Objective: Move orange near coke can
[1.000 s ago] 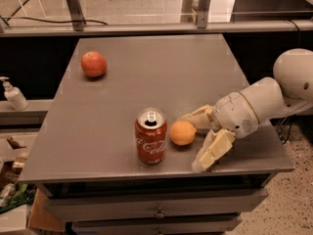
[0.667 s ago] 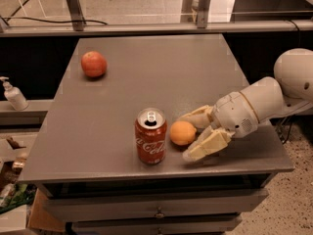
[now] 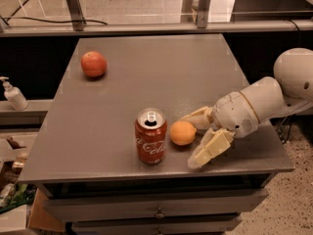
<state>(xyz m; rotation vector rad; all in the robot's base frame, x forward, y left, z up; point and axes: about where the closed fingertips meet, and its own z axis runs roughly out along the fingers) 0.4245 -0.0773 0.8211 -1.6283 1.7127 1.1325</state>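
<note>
The coke can (image 3: 150, 137) stands upright near the front edge of the grey counter (image 3: 146, 87), its silver top and pull tab facing up; whether anything is inside cannot be told. Just to its right, with a narrow gap between them, the orange (image 3: 183, 132) rests on the counter surface. The hand (image 3: 194, 141) reaches in from the right on the white arm (image 3: 259, 104), low over the counter, with its two fingers spread wide and gripping nothing. The orange sits at the mouth of that spread: the upper finger (image 3: 199, 117) lies close against the fruit's far right side, though contact cannot be made out, and the lower finger (image 3: 211, 148) angles down toward the front edge, clear of the fruit. A larger reddish fruit (image 3: 94, 64) lies well apart at the far left of the counter. Off the counter to the left, a pump bottle (image 3: 13, 95) stands on a lower ledge. Drawers (image 3: 156, 210) sit beneath the counter top.
</note>
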